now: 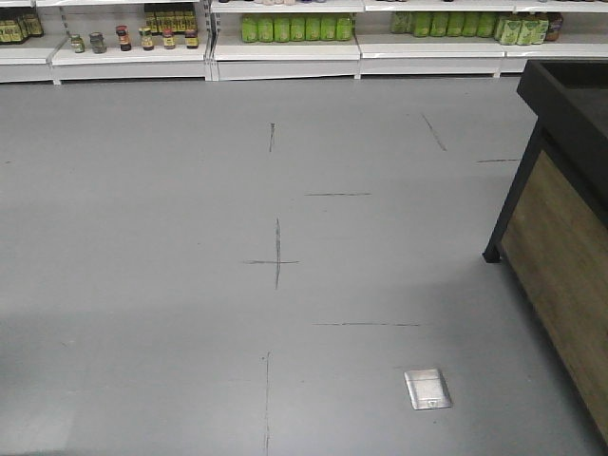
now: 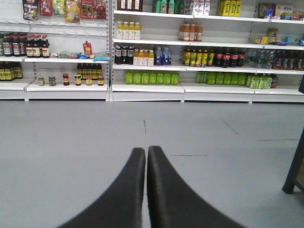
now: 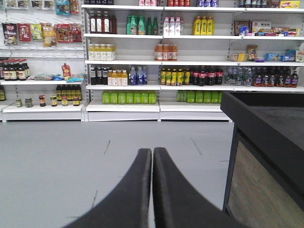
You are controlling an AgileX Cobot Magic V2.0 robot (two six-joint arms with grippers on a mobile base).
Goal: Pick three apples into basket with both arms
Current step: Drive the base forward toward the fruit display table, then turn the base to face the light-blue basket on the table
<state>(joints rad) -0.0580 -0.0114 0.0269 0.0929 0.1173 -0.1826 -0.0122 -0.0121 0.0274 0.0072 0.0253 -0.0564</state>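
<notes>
left black claw point(image 2: 146, 153) pressed together, empty | right black claw point(image 3: 152, 153) likewise, near black-topped wooden display stand point(image 3: 266, 156) | apples, basket unseen | risk: stand clipped during blind approach

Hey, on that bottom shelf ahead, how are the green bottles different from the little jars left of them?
The green bottles are all one bright green; the jars are darker, in mixed colours. The green bottles stand taller than the jars. The green bottles are packed side by side; the jars sit with gaps between them. Both stand upright on the lowest shelf.
</notes>
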